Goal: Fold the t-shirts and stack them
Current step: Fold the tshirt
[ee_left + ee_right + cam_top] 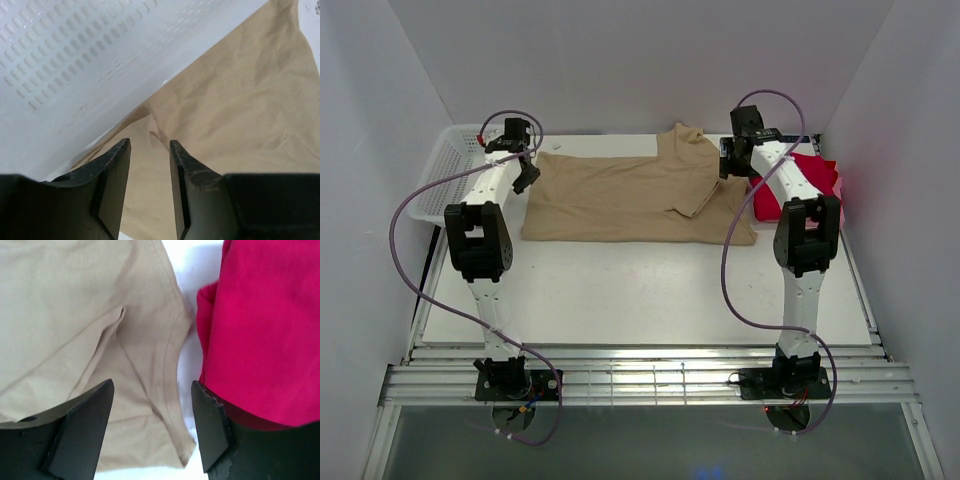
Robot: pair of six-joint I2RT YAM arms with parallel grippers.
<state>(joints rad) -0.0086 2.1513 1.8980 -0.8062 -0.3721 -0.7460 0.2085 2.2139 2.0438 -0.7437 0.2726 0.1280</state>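
The tan t-shirt lies spread and lightly creased across the bench.
The left gripper, narrowly parted and empty, hangs over the shirt's edge by the basket. The right gripper, wide, straddles its collar edge beside the folded red t-shirt.

Shirt flat on table, rear centre; basket left of it; other shirt right.

Left arm and right arm: slim white links alternate with boxy black joint housings, and each arm stands on a black base. A thin purple cable runs in loose loops alongside each arm. The left hand and right hand carry two matte black, wedge-shaped fingers, scuffed along the edges.
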